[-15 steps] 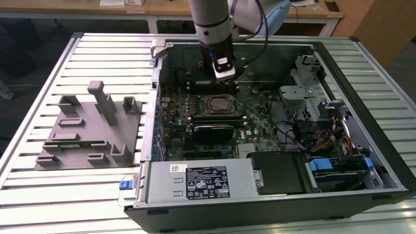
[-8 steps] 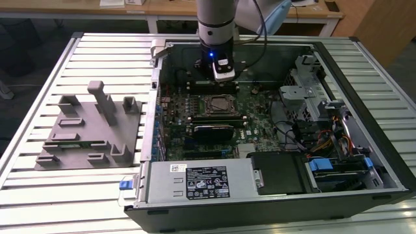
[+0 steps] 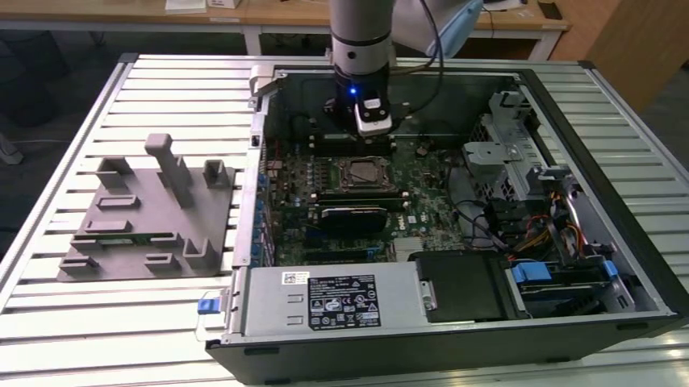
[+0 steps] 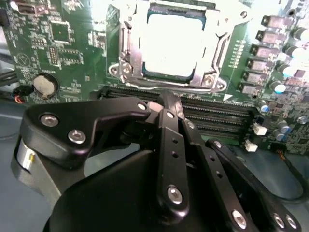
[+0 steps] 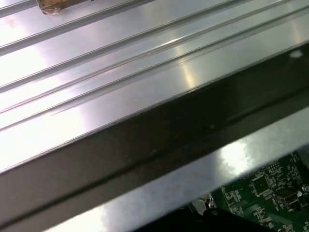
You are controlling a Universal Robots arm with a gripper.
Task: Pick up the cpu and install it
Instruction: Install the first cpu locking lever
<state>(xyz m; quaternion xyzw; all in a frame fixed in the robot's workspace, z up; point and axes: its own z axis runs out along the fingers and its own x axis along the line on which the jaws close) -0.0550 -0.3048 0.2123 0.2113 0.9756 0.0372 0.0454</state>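
Right, your gripper [image 4: 166, 104] hangs inside the open pc case [image 3: 603, 161], over the motherboard [image 3: 415, 189] just beyond the socket [image 3: 361, 172]. Second wrist view: fingers [image 4: 170, 140] pressed together, nothing between them. The cpu [image 4: 175, 46] sits in the socket w/ the metal frame around it, apart from the fingertips

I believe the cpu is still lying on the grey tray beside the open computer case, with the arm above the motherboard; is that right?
Not quite. The cpu already sits in the motherboard socket, as the second wrist view shows. The grey tray beside the open computer case and the arm above the motherboard are as you say.
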